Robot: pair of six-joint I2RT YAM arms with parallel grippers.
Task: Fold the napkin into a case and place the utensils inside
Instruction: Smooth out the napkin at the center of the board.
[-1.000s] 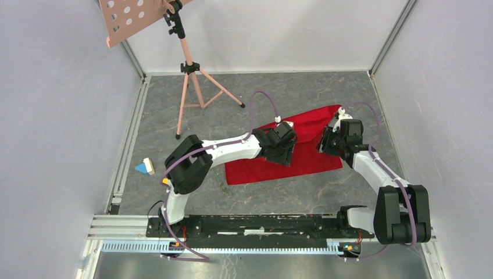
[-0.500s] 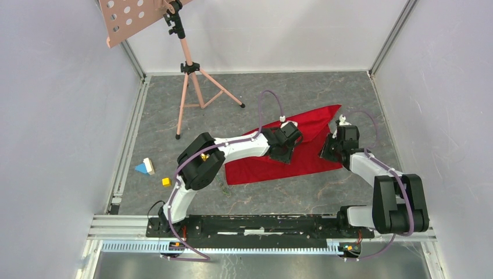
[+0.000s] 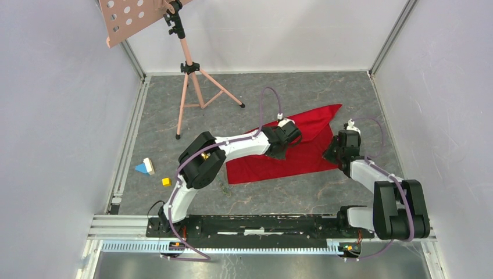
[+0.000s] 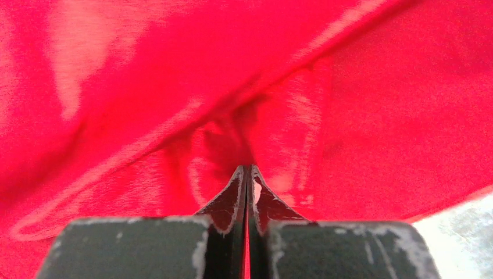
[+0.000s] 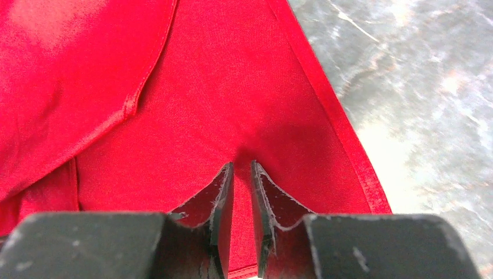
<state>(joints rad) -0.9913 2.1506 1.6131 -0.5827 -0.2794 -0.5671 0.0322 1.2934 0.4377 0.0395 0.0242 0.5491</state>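
Our left hand (image 4: 246, 170) clamps a fold of the napkin (image 4: 360, 104); our right hand (image 5: 242, 165) sits near its edge, whether gripping we cannot tell.

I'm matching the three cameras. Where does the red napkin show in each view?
Top external: the napkin lies right of centre.
Left wrist: it fills nearly the whole picture.
Right wrist: left and middle, hem slanting down the right.
Shared landmark: the grey marbled table beside the napkin's edge.

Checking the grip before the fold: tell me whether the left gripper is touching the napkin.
Touching. The left wrist view shows the left gripper shut, with the napkin bunched and puckered right at its fingertips.
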